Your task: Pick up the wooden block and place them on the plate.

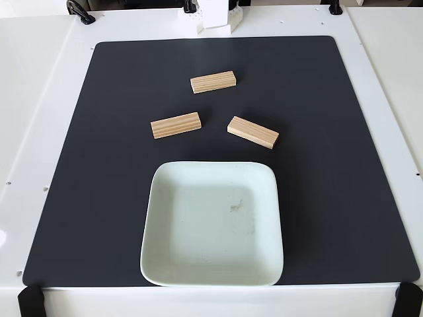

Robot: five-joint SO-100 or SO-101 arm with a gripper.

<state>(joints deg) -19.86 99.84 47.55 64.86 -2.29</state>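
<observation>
While three wooden blocks [213,82] lie apart, arm base [215,16] sits behind.

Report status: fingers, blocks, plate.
Fingers unseen. Three wooden blocks lie on the black mat. Plate bare, nothing blocking.

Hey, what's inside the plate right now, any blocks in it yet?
No blocks. The plate holds nothing but a small mark near its middle. Three blocks lie on the black mat beyond it: one, another, a third. What the plate covers can't be seen.
</observation>
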